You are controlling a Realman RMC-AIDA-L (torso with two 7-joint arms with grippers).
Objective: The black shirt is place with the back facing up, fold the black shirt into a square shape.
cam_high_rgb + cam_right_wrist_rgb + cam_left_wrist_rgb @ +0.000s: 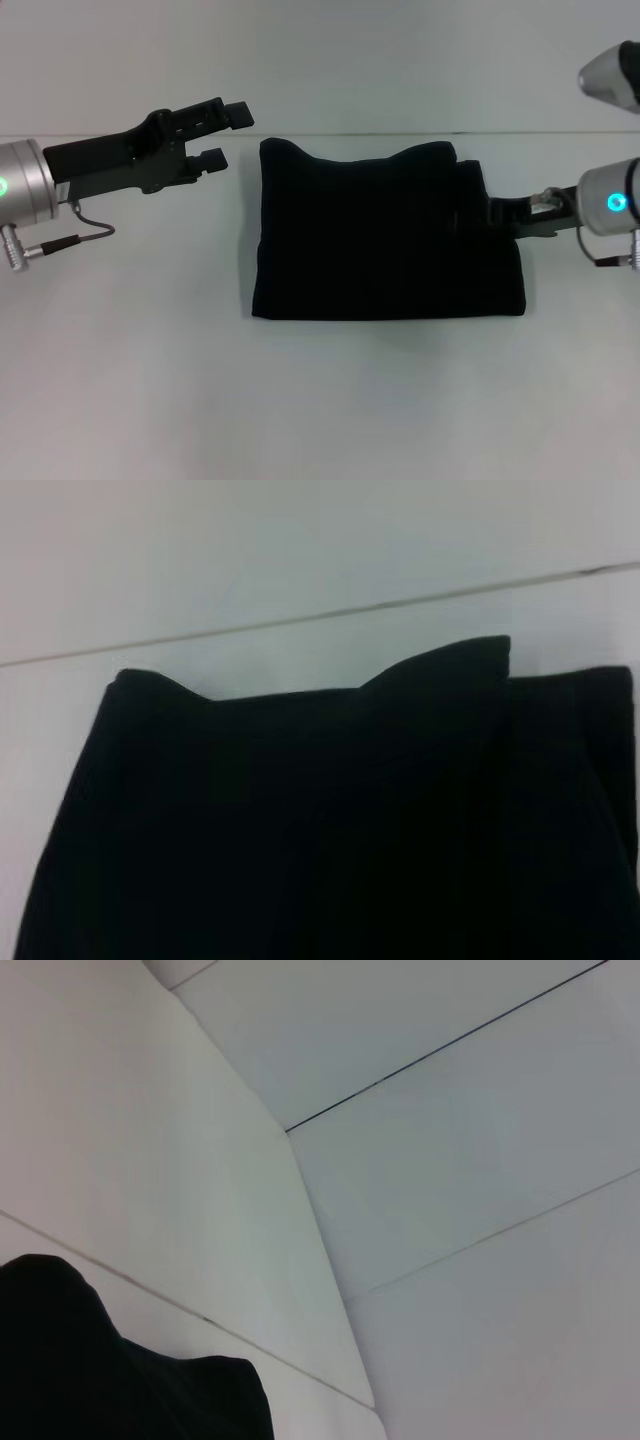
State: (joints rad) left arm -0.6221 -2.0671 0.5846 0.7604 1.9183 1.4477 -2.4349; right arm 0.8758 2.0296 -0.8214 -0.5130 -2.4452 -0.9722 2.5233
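So the worktop (120,400) is a plain pale surface, and the black shirt (385,235) sits around the middle of it, a bit toward the far edge, already folded into a compact, roughly square bundle with no lettering showing. The far edge of the bundle is a little wavy, with two raised corners and a dip between them, and there's a narrower layer sticking out on the side facing the worktop's right edge. The left gripper (228,136) hovers just off the bundle's far corner on the left-edge side, jaws apart, holding nothing and not touching the cloth. The right gripper (503,212) is in against the shirt's right side, right at that offset layer, but honestly I can't tell if it's pinching the fabric or just resting next to it. What I'd worry about: if that gripper does have some cloth and pulls back toward the right edge, it'd probably drag the top layer and undo the square. Soft fabric like this also springs open easily, so those raised corners could flop out.
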